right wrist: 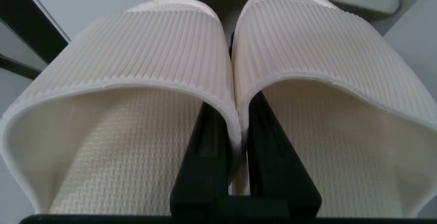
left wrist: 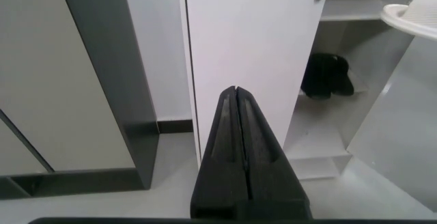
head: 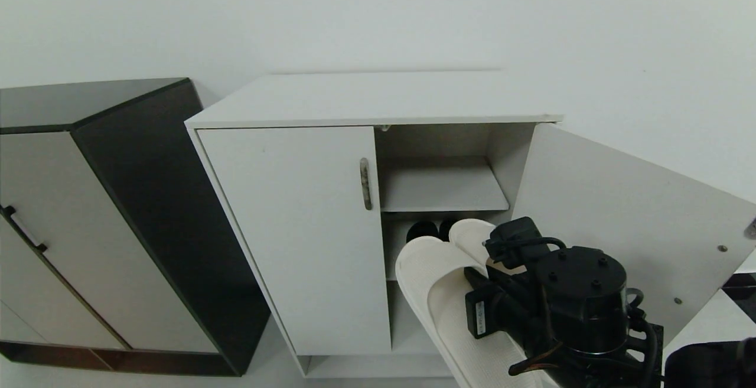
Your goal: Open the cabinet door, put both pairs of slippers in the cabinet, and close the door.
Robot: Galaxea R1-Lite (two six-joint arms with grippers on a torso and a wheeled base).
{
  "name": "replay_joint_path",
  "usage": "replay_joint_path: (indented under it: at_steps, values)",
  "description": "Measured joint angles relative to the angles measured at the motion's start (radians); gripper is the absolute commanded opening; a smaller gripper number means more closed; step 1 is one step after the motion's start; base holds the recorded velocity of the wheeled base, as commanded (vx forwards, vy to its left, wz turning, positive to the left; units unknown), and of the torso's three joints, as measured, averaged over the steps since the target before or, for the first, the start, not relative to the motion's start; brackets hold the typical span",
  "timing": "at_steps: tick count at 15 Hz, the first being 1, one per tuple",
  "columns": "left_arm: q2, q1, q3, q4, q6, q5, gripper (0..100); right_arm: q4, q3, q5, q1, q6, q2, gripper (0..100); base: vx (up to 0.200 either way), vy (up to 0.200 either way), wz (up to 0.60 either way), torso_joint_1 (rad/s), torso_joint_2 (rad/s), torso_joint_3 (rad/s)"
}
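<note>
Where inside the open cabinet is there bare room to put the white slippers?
The top shelf is bare, bordered by the closed left door and the cabinet's right wall. Below it, the black slippers reach the board's front edge, with no free room in front of them. The opening itself is crowded by the white slippers in the right gripper.

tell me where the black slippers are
In the head view, the black slippers sit inside the open right half of the cabinet, under its upper shelf, just behind the white slippers.
</note>
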Motion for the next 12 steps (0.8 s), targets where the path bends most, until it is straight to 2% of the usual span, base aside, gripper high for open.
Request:
replay_joint_path:
  at_steps: [5,9,12]
  values:
    - [0.000,0.000,0.000,0.000,0.000,0.000,0,0.001,0.001,-0.001,-0.001,0.000,0.005,0,0.000,0.000,0.00,-0.095,0.46,0.353]
    - [0.000,0.000,0.000,0.000,0.000,0.000,0,0.000,0.003,-0.001,-0.001,0.001,0.014,0,0.000,0.000,0.00,-0.030,0.43,0.376]
    - [0.000,0.000,0.000,0.000,0.000,0.000,0,0.000,0.004,-0.002,-0.001,0.001,0.016,0,0.000,0.000,0.00,-0.001,0.13,0.123]
